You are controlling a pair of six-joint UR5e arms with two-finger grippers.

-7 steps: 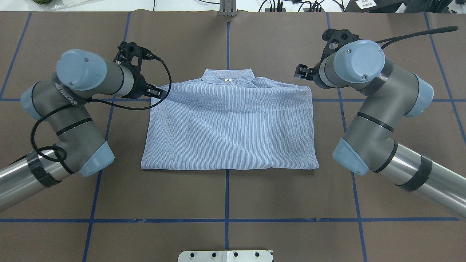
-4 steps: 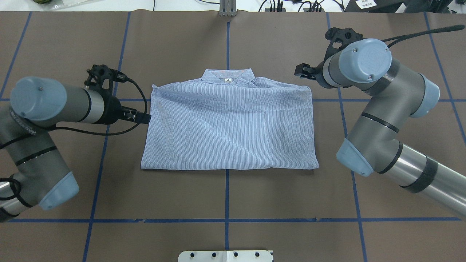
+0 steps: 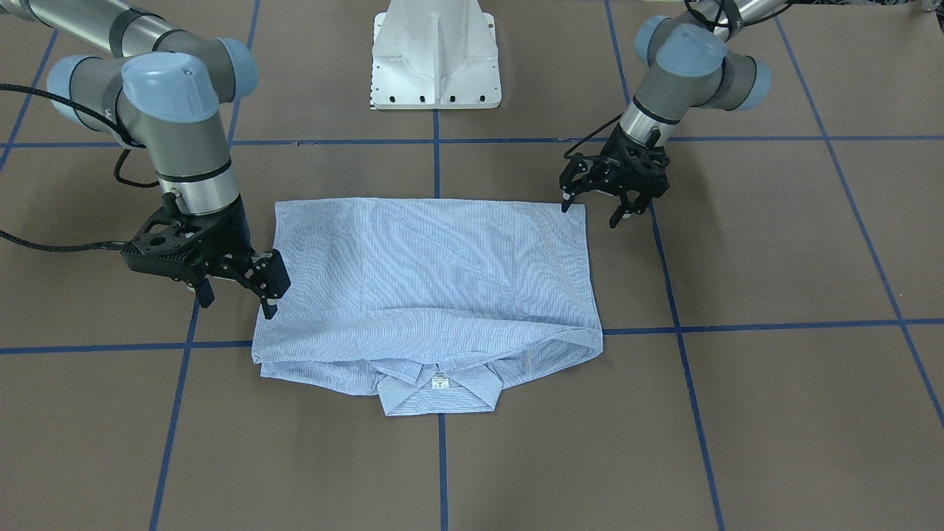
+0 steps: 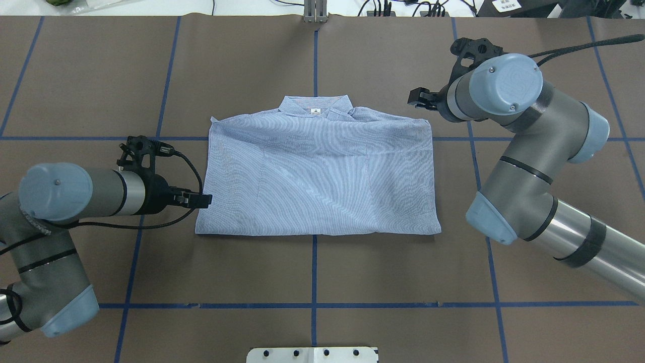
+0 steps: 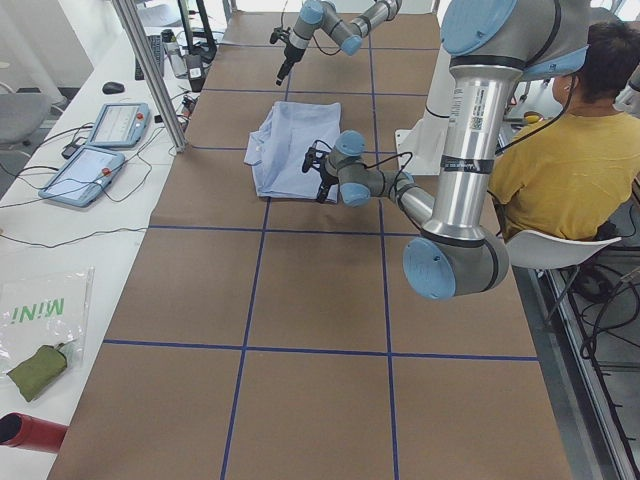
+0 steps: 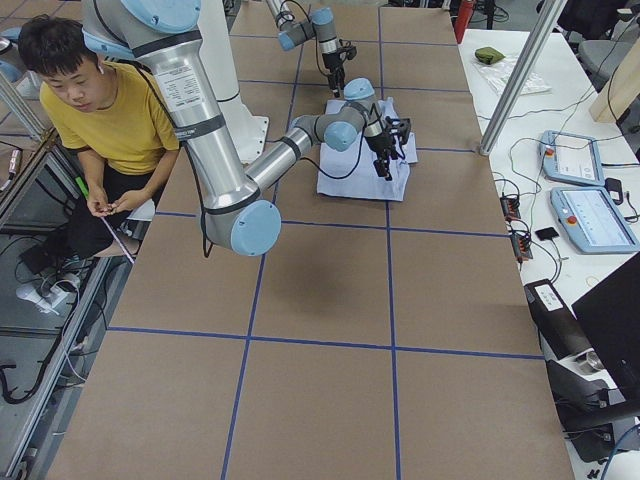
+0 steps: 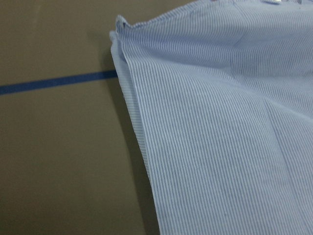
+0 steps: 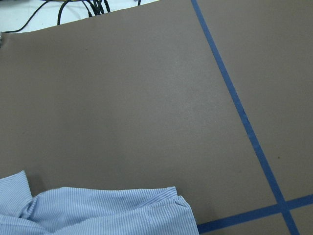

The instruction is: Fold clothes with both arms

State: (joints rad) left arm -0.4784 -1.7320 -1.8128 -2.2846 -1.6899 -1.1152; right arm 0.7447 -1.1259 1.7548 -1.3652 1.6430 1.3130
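The light blue-and-white striped shirt (image 4: 317, 171) lies folded into a flat rectangle at the table's middle, collar and white neck label on the far side (image 3: 435, 280). My left gripper (image 4: 204, 200) hovers open and empty at the shirt's left edge near its near-left corner (image 3: 588, 214). My right gripper (image 4: 414, 98) hovers open and empty just beyond the shirt's far-right corner (image 3: 237, 307). The left wrist view shows the shirt's layered left edge (image 7: 220, 122). The right wrist view shows the far-right corner (image 8: 98, 210). No fingers show in either wrist view.
Brown table paper with blue tape lines (image 4: 315, 272) surrounds the shirt. The white pedestal base (image 3: 435, 59) stands on the robot's side. A metal post (image 4: 315, 12) stands at the far edge. An operator in yellow (image 5: 560, 150) sits beside the robot. Control tablets (image 5: 100, 150) lie on the far bench.
My left gripper has moved from the shirt's far-left corner back along the left edge toward the near-left corner. The right arm has barely shifted. The shirt lies as before.
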